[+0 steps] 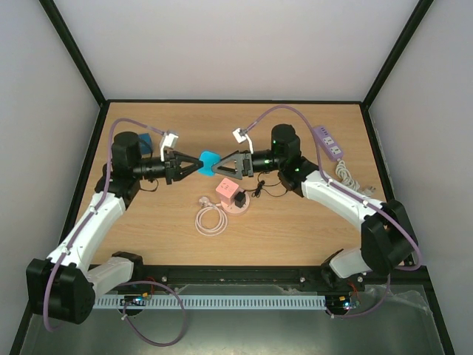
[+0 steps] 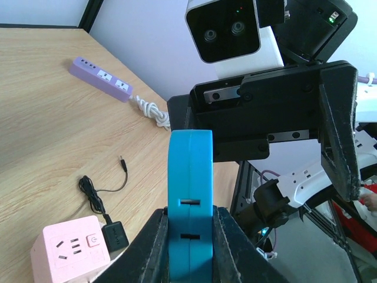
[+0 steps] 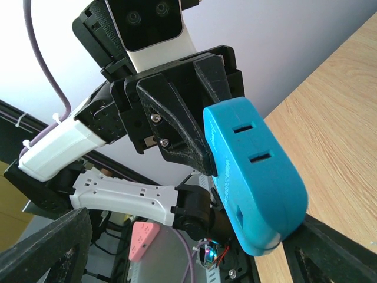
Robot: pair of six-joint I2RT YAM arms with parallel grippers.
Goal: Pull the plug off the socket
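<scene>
Top view: pinching blue adapter (image 1: 210, 160) in left gripper (image 1: 198, 164) jaws above bench (image 1: 295, 222) centre; holding right gripper (image 1: 216, 168) jaws spread at adapter's 3 o'clock end.
Left wrist: showing black plug (image 2: 116, 234) seated against pink socket (image 2: 70, 250) at 7 o'clock on bench, purple power strip (image 2: 100, 76) at 10 o'clock.
Right wrist: showing adapter between spread jaws.

Purple pwr strip (image 1: 327, 142) at far-right edge of wood table (image 1: 295, 233), its white cord (image 1: 347, 176) bundled nr it
</scene>
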